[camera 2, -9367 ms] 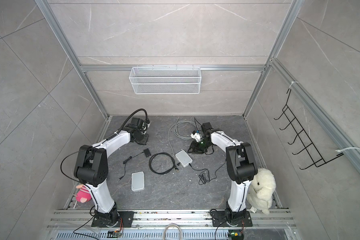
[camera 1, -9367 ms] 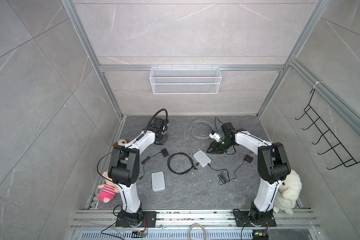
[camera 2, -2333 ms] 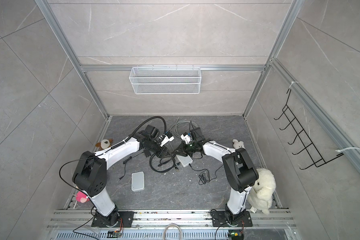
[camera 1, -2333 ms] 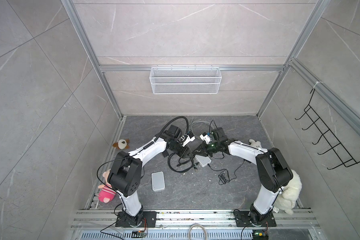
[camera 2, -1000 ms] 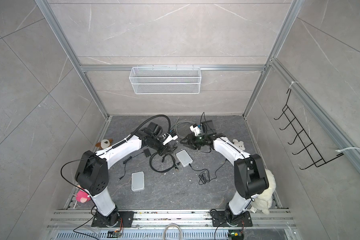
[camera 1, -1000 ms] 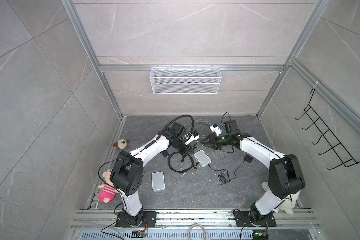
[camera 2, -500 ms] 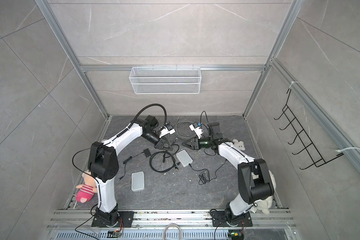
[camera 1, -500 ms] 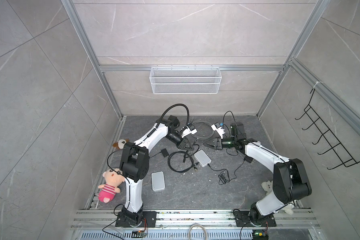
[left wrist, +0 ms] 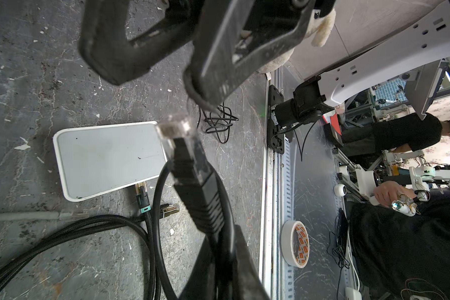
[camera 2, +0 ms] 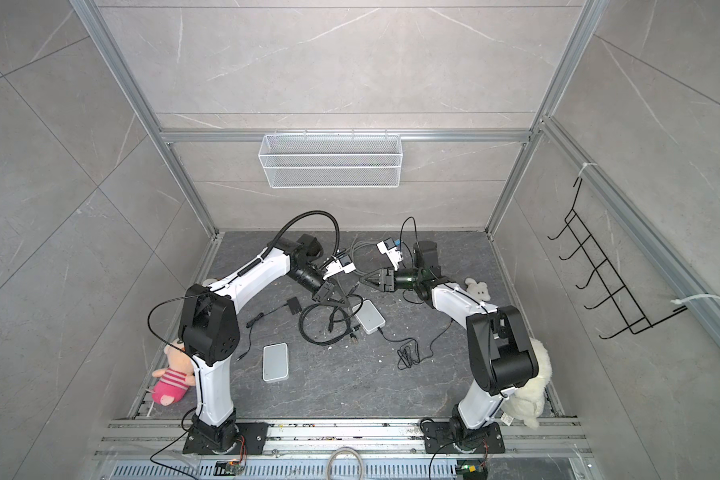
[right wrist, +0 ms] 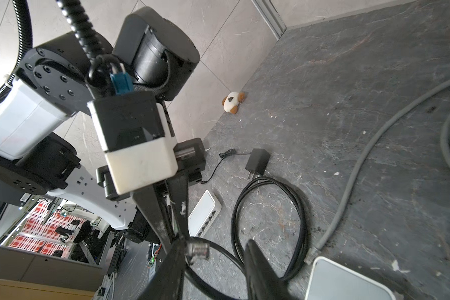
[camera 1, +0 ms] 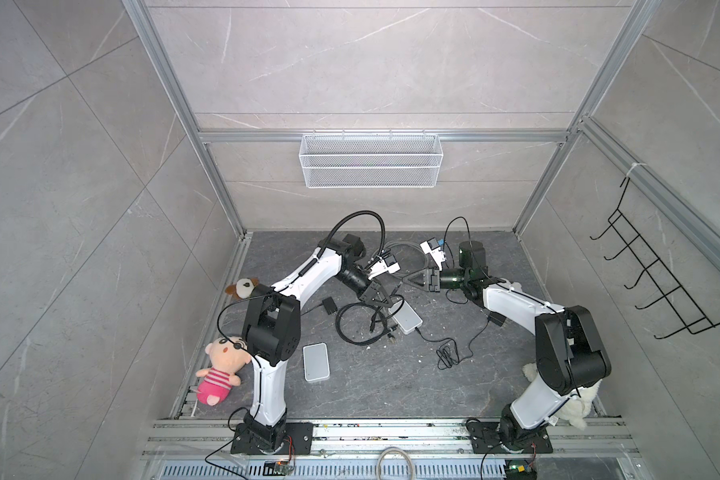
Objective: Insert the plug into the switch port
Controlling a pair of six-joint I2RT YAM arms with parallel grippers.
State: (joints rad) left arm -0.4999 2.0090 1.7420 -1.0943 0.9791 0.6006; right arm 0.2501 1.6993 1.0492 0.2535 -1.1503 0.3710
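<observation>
My left gripper [left wrist: 222, 272] is shut on a black cable just behind its boot. The cable's clear plug [left wrist: 176, 127] sticks out past the fingers, raised above the floor. A white switch [left wrist: 107, 158] lies flat below it with other cables plugged into its edge; it also shows in both top views [camera 1: 407, 322]. My right gripper [right wrist: 216, 270] faces the left one, open, and the plug [right wrist: 198, 249] sits between its fingers beside one pad, ungripped. In both top views the two grippers, left [camera 1: 385, 297] and right [camera 2: 360, 279], meet above the floor's middle.
A second white switch [camera 1: 316, 361] lies nearer the front, its port row visible [right wrist: 204, 215]. A black cable loop [camera 1: 360, 322], a black adapter [camera 1: 330, 306], a grey cable coil [camera 1: 412, 253] and thin black wire [camera 1: 447, 355] litter the floor. Plush toys [camera 1: 221, 370] sit at the edges.
Over the last few seconds the left gripper rose with the cable and the right gripper rose too. In the last half second the left gripper has moved a little to the right and the right one a little back and to the left.
</observation>
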